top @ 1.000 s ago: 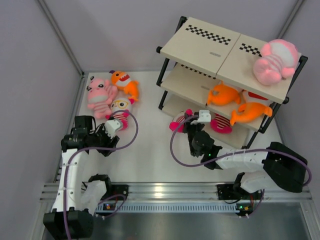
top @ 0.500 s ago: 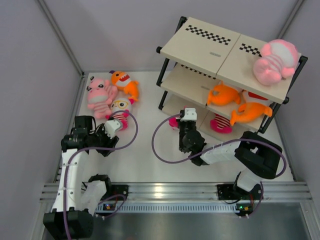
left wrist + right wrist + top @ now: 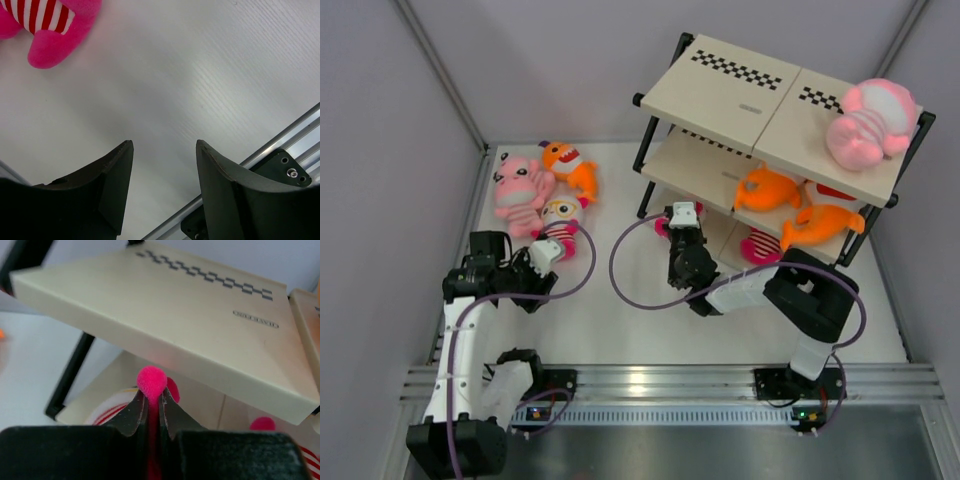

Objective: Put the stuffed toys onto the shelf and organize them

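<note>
Shelf [image 3: 720, 90]: pink plush [image 3: 868, 124] atop, orange fish [image 3: 767, 188] beneath, magenta toy [image 3: 151, 380] in right pincer [image 3: 152, 392]

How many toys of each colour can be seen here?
Pale-pink toys: 2
Orange fish: 3
Magenta toys: 3, one in the right pincer
Total: 8
A red patch is unclear, not counted.
</note>
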Tool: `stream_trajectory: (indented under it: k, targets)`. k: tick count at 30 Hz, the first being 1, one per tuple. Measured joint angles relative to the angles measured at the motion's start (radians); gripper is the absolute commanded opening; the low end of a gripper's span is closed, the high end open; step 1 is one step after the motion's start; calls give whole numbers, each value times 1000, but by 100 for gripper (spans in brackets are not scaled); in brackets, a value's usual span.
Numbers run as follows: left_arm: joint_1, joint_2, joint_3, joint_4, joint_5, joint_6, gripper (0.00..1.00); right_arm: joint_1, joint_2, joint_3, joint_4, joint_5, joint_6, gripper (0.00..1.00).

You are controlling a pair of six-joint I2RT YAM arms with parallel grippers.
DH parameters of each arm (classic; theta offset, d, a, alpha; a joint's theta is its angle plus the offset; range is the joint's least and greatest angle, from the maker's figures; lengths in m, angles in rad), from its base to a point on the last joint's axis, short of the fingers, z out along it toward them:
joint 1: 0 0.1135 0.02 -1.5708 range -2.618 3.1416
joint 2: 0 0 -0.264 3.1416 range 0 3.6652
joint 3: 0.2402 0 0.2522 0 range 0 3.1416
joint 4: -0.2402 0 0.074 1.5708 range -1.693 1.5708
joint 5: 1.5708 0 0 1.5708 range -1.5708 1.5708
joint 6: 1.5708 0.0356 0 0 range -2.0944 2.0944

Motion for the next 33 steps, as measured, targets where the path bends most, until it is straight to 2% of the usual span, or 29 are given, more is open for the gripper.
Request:
stream_trajectory:
  k: [3,9,13,15,18,20,23,28,33]
  targets:
    - [0,-13,0,0,-1,0,59,-19,65,-9,-2,45,-31,0]
    - [0,-17,0,0,-9,0,59,3,77,-50,-3,150,-96,0]
    - [0,-20,0,0,-12,-1,59,50,63,-42,-77,245,-40,0]
    - [0,-20,0,0,-12,-1,59,76,18,-19,-367,249,198,0]
    - [0,-22,0,0,-13,-1,59,58,-34,108,-911,101,590,0]
    - [0,-24,0,0,-16,-1,59,21,-56,150,-1091,62,760,0]
    - [0,-35,0,0,-20,-1,59,-19,-95,125,-1247,52,912,0]
    - [0,-48,0,0,-30,-1,59,-19,-77,108,-1390,25,1063,0]
    - [0,-48,0,0,-31,-1,59,-20,-64,108,-1520,43,1300,0]
